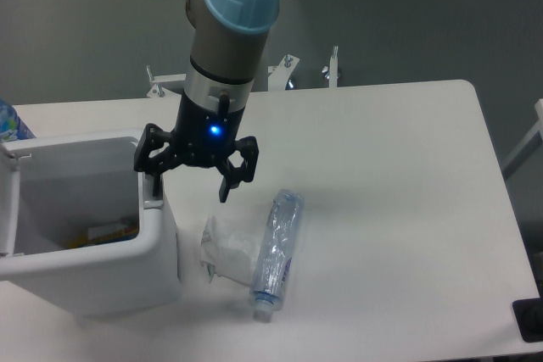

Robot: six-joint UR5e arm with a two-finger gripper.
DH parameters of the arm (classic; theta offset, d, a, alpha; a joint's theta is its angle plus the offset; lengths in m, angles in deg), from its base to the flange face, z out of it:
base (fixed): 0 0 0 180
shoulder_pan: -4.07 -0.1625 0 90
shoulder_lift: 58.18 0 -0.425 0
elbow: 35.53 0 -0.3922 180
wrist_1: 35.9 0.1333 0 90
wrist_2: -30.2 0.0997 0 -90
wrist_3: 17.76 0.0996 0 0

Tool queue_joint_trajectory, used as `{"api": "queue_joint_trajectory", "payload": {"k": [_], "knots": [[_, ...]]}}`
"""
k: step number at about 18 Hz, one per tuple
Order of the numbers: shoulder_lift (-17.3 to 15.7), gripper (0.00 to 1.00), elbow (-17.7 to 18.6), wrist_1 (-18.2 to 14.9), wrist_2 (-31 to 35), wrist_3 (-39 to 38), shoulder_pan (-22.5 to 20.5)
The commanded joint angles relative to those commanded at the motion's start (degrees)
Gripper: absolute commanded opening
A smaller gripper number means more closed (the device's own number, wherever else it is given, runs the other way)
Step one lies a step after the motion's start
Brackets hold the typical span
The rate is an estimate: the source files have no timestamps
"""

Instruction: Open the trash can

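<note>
Looks like a robotics lab or test cell: bare white table (399, 175) on a plain grey floor (424, 14), an industrial robot arm (225, 48) with pale blue joint caps mounted over it, metal brackets (331, 65) clamped at the far edge.

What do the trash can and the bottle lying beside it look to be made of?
Trash can: apparently white moulded plastic, smooth with a slight sheen, rounded corners. Bottle: clear thin plastic, see-through and crumpled, with glints along its creases.
</note>
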Motion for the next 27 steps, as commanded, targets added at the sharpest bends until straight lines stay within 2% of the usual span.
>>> {"api": "queue_joint_trajectory", "payload": {"k": [5, 9, 13, 17, 21, 24, 27], "knots": [[0.44, 1.00, -5.45, 3.07, 2.71, 0.09, -1.14], [0.09, 1.00, -7.04, 7.64, 7.90, 0.09, -5.70], [0.09, 1.00, -9.50, 7.82, 8.96, 3.50, -11.85], [-0.18, 1.00, -9.24, 6.42, 14.41, 13.69, -16.16], [-0.18, 1.00, -9.06, 2.21, 14.76, 27.91, -20.73], [-0.27, 1.00, -8.27, -1.05, 16.86, 38.82, -22.06], [-0.35, 1.00, -6.87, -2.37, 24.33, 47.00, -22.06]]}}
